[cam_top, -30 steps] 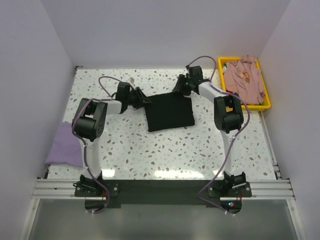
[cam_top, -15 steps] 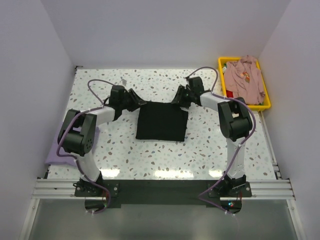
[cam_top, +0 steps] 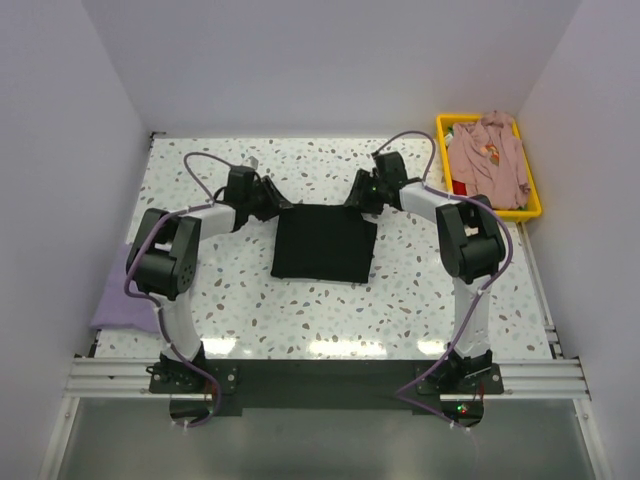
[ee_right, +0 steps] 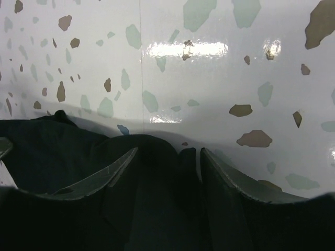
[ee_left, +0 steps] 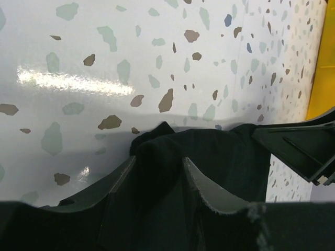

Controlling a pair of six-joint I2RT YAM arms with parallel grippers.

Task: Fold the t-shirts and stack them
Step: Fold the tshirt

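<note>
Three soft cloth tees are in view, and the plain black t-shirt (cam_top: 322, 243) serves as the landmark: it lies folded into a flat, roughly square packet on the middle of the white speckled terrazzo table (cam_top: 420, 300). At its far left corner sits the left gripper (cam_top: 278, 203), and at its far right corner the right gripper (cam_top: 358, 195), both arms reaching inward and low over the tabletop so that they meet the black t-shirt's far edge from either side. In the left wrist view the left gripper (ee_left: 157, 162) has a bunched ridge of the black t-shirt (ee_left: 220, 151) filling the narrow gap between its grey fingers (ee_left: 209, 188), which are still closing on the cloth at the hem. In the right wrist view the right gripper (ee_right: 168, 154) straddles a raised fold of the black t-shirt (ee_right: 47, 141); its fingers (ee_right: 230, 180) stand somewhat apart with cloth between them, and I cannot tell whether they press it or merely flank it. Well to the left of the black t-shirt and nearer the arm bases, the folded lavender t-shirt (cam_top: 125, 300) lies at the table's left edge, partly hidden by the left arm. Well to the right of the black t-shirt and farther back, the crumpled dusty-pink t-shirt (cam_top: 485, 155) lies heaped inside the rectangular yellow plastic bin (cam_top: 530, 212).
</note>
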